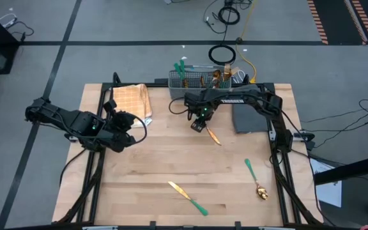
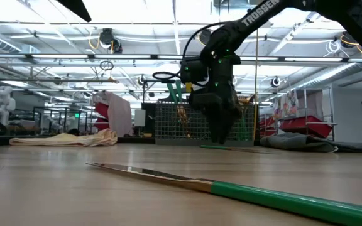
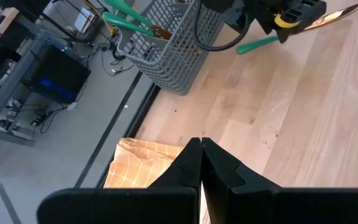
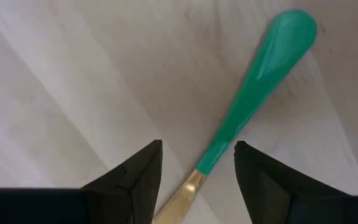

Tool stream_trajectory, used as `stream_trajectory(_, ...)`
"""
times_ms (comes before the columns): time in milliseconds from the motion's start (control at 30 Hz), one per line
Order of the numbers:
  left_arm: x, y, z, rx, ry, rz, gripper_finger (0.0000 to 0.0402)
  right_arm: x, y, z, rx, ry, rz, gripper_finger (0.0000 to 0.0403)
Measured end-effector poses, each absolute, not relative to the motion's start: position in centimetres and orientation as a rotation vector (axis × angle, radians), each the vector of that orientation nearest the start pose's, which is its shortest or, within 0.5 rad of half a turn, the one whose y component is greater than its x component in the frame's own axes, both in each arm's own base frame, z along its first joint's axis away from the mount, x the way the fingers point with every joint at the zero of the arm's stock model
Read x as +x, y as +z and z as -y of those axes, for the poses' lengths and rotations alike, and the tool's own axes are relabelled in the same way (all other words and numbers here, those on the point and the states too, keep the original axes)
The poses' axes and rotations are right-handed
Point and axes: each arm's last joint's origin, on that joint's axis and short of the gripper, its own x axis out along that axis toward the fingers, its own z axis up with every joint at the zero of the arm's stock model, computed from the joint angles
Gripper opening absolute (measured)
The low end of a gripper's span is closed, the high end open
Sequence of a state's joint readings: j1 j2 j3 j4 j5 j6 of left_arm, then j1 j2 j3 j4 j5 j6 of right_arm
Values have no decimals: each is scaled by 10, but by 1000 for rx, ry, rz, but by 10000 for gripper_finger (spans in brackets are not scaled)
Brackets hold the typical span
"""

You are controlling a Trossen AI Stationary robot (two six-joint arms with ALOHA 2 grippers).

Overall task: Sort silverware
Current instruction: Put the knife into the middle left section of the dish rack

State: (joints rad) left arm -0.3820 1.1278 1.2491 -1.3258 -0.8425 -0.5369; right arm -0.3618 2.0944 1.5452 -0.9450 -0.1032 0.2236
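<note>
A gold-bladed knife (image 1: pixel 213 136) with a teal handle (image 4: pixel 260 93) lies flat on the wooden table. My right gripper (image 1: pixel 200 121) hangs over it, pointing down and open. Its fingers stand on either side of the spot where handle meets blade (image 4: pixel 197 171), without touching. Another knife (image 1: pixel 187 197) and a spoon (image 1: pixel 255 179) lie nearer the table's near edge. More pieces stand in the grey basket (image 1: pixel 200 80). My left gripper (image 3: pixel 201 152) is shut and holds nothing, hovering beside the tan checked cloth (image 1: pixel 133 99) on the table's left.
The basket (image 2: pixel 200 125) stands at the far edge, just behind my right gripper (image 2: pixel 222 129). A grey mat (image 1: pixel 251 118) lies on the table's right. The cloth (image 3: pixel 142 165) is folded at the far left corner. Bare wood stretches across the middle of the table (image 1: pixel 158 160).
</note>
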Motion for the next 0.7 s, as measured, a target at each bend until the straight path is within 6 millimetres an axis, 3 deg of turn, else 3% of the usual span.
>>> stream_trajectory(433, 169, 350, 45, 214, 640, -833, 9, 377, 135, 139, 556, -364, -1507, 181)
stream_trajectory(533, 169, 350, 45, 215, 639, -833, 8, 377, 131, 139, 565, -378, -1521, 147)
stream_trajectory(700, 169, 350, 45, 215, 640, -836, 9, 378, 126, 139, 588, -371, -1522, 35)
